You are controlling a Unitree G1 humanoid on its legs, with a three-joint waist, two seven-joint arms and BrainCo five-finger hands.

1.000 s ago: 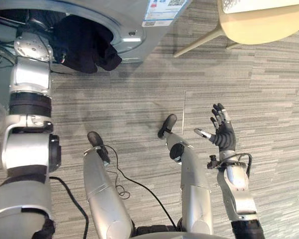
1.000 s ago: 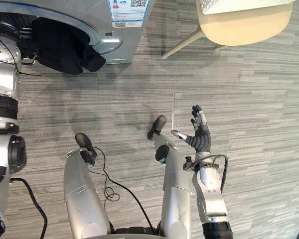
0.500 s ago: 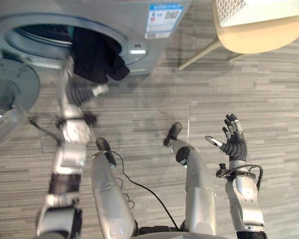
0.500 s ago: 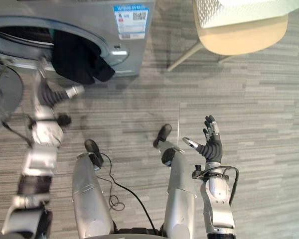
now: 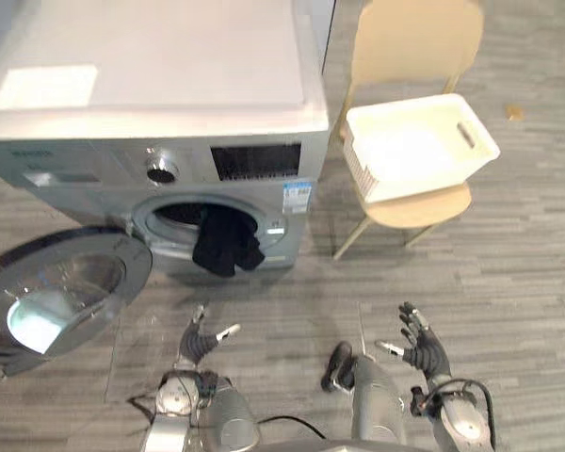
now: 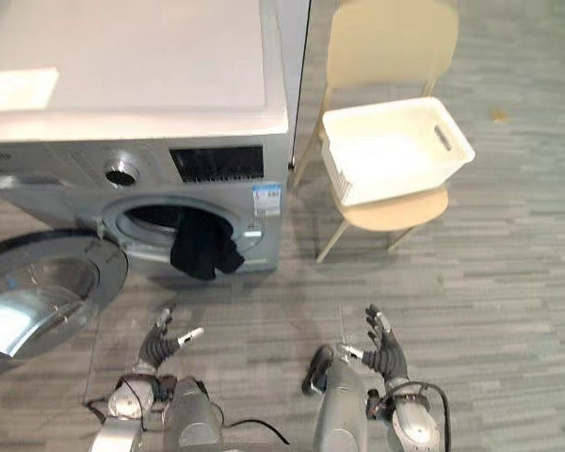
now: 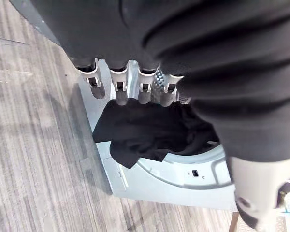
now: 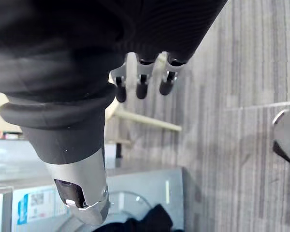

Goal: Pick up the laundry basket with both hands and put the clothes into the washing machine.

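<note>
Left hand [image 5: 200, 341] spread and empty at seven o'clock, right hand [image 5: 419, 348] likewise at five. Black garment [image 5: 224, 245] draped over washing machine [image 5: 160, 113] drum lip at eleven: probably limp, light, best bunched at hanging fold. White basket [image 5: 410, 151] on chair [image 5: 410, 42] at one.

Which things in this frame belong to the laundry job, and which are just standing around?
Job:
washing machine
its door, swung open
dark garment hanging out of the drum opening
white basket on the chair
left hand and right hand, both open and holding nothing

Just there:
chair beside the machine
</note>
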